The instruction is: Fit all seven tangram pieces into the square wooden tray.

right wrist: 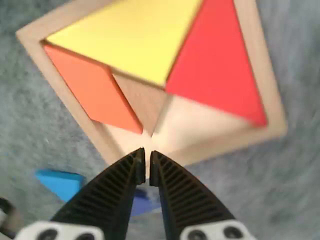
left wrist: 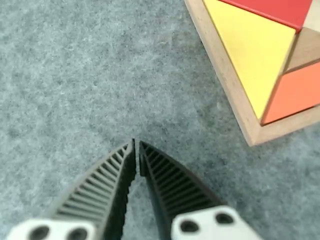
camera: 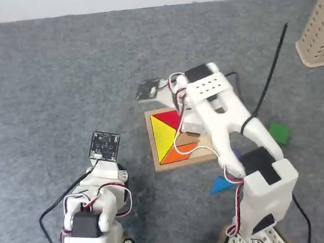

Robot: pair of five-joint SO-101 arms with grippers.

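tray (camera: 178, 164) sits mid-table with yellow (camera: 164, 137), red (camera: 167, 120) and orange (camera: 174, 156) pieces in. the right claw (right wrist: 146, 152) hangs over the rim, pinched together on nothing. the blue piece (camera: 219, 184) lies back from it, toward that arm's base, so i'd say the right arm is nearer. the left claw (left wrist: 136, 148), closed and empty too, sits over carpet beside the tray. the high view picks out a green piece (camera: 279, 133) beyond the arm, and the right wrist view bare wood inside the tray.

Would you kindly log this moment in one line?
tray: yellow piece, red piece, orange piece in | blue piece, green piece outside | right claw shut over tray | left claw shut
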